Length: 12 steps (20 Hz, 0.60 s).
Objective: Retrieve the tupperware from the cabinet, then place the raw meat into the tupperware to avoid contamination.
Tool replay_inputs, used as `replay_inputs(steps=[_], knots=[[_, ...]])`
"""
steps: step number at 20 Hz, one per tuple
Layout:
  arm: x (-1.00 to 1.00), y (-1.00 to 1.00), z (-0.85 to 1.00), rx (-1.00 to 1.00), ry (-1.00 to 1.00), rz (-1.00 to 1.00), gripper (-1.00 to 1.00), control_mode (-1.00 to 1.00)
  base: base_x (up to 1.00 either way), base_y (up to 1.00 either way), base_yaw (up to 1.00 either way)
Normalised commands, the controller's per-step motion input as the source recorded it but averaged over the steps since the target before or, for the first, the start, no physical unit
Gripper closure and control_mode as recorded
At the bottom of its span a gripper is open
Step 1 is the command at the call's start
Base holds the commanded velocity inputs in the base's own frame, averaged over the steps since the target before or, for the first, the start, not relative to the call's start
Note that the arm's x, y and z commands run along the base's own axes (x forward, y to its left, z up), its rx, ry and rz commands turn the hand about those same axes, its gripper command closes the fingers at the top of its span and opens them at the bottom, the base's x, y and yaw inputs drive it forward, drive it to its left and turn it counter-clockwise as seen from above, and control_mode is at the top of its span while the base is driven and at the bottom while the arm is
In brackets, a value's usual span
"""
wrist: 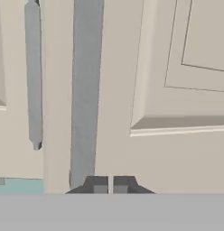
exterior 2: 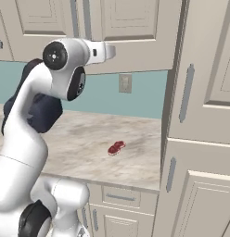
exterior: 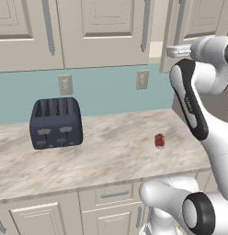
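The beige wall cabinet with raised-panel doors hangs partly open above the marbled beige surface. A dark blue four-slot toaster stands at the surface's left. The small red chunk of raw meat lies well apart to its right. In the hand view, the tool is up close against the cabinet door beside a long grey bar handle, its tips together with nothing between them.
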Motion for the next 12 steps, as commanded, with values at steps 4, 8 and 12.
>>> replay_inputs(steps=[4, 8, 12], knots=[[-0.50, -0.47, -0.05, 0.00, 0.05, -0.02, 1.00, -1.00, 0.00, 0.00, 0.00], [-0.47, -0.44, -0.03, 0.00, 0.03, -0.02, 1.00, -1.00, 0.00, 0.00, 0.00], [-0.44, -0.12, 0.00, 0.00, 0.00, 0.00, 1.00, -1.00, 0.00, 0.00, 0.00]])
